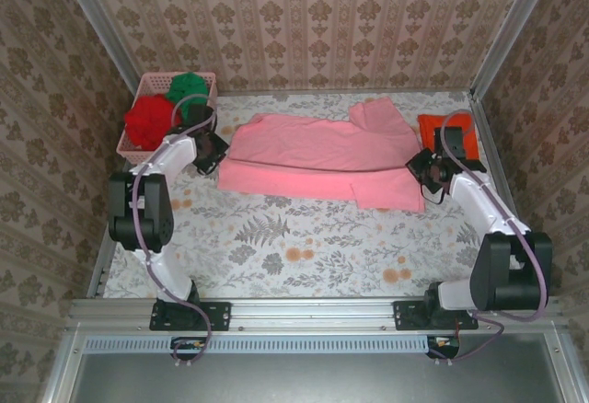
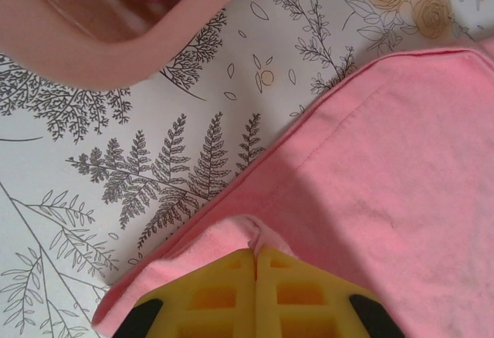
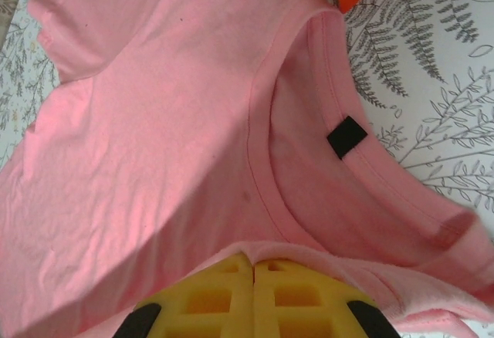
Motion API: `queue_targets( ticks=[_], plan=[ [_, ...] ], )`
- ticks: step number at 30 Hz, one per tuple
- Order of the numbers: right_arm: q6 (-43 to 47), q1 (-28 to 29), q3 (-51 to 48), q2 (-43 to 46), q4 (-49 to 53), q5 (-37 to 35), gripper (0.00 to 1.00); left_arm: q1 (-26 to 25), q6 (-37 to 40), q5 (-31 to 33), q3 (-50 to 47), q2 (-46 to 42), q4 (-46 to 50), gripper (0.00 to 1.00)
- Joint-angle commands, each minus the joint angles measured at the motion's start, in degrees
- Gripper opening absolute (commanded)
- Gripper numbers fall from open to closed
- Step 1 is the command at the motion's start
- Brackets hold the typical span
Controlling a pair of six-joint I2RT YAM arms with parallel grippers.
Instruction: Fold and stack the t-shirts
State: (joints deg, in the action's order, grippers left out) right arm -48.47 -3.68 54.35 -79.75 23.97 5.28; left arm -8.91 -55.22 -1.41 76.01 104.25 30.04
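Top external view: the light pink t-shirt (image 1: 313, 153) lies spread on the bench (image 1: 276, 247), just right of the basket (image 1: 147, 79). I have the left claw (image 2: 255, 255) pinching its basket-side edge and the right claw (image 3: 253, 265) pinching the end away from the basket. I judge the cloth light, limp and prone to sagging, so hemmed edges give the best hold.

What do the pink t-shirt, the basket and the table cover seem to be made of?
Pink t-shirt: soft matte knit cloth, likely cotton jersey; it wrinkles, and stitched hems and a collar band show. Basket: probably rigid plastic, judging by its lattice walls. Table cover: smooth printed sheet with a fern and flower pattern; cloth or vinyl, unclear.
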Motion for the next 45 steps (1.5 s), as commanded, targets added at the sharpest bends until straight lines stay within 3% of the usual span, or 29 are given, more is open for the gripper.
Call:
queue_targets(
  ticks=[1, 37, 38, 39, 41, 45],
  plan=[
    [1.5, -0.6, 2.5, -3.4, -1.9, 1.5, 0.00, 0.6, 1.8, 0.0, 3.1, 1.9, 1.7, 0.00],
    [5.3, -2.9, 10.2, -18.2, -3.6, 3.0, 0.03, 0.4, 3.0, -0.5, 14.6, 12.7, 3.5, 0.00],
    [5.6, -2.9, 10.3, -18.3, -3.7, 3.4, 0.10, 0.4, 3.1, -0.7, 14.8, 13.0, 3.3, 0.02],
    [6.1, -2.9, 10.4, -18.1, -3.8, 3.8, 0.25, 0.3, 3.3, -1.1, 15.0, 13.2, 3.0, 0.07],
    [7.0, -2.9, 10.3, -16.7, -4.4, 4.4, 0.51, 0.1, 3.8, -1.9, 15.2, 13.3, 2.4, 0.28],
    [11.0, -2.0, 7.8, -11.0, -4.8, 2.3, 0.71, -0.9, 6.0, -2.2, 14.2, 10.8, 1.2, 0.73]
  ],
)
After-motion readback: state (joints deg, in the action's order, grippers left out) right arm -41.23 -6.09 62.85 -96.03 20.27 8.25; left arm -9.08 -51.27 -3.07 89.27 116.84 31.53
